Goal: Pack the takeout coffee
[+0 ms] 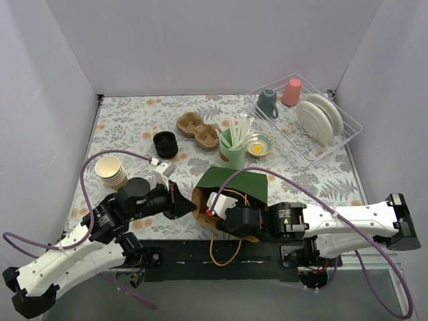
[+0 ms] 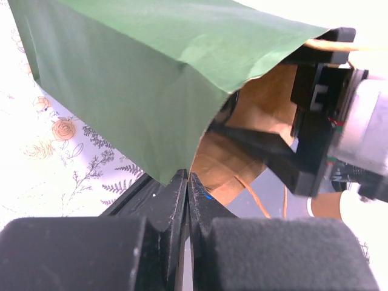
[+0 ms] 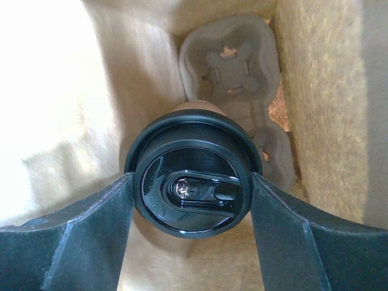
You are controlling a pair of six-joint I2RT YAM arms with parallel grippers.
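1. Bench (image 1: 134,120): flowered cloth. The work sits at lower centre of the overhead view.
2. Bag (image 1: 237,180): green outside, brown inside, standing upright, mouth open upward.
3. Left hand (image 2: 187,182): fully closed, pinching the bag's lip. Judged to be holding the mouth open for the other arm.
4. Right hand (image 3: 191,182): reached into the bag, jaws wide. Both fingers press the rim of the lid, one on each side, so I read it as gripping the coffee cup.
5. Carrier (image 3: 230,66): grey pulp tray inside the bag, upper centre of the right wrist view. Its far pocket is empty.
6. Coffee cup (image 3: 191,197): black lid facing the lens, centre frame, at the carrier's near pocket. Cannot tell if it is fully seated.
7. Step in hand: placing the cup inside the bag, so the task looks nearly done. The next move calls for seating the cup, then opening the right hand and drawing it straight back without dragging the lid, with the left hand's pinch kept on.
8. Views: only the right wrist view shows the cup and carrier, which the bag hides from overhead. Only the left wrist view shows the pinch on the lip.
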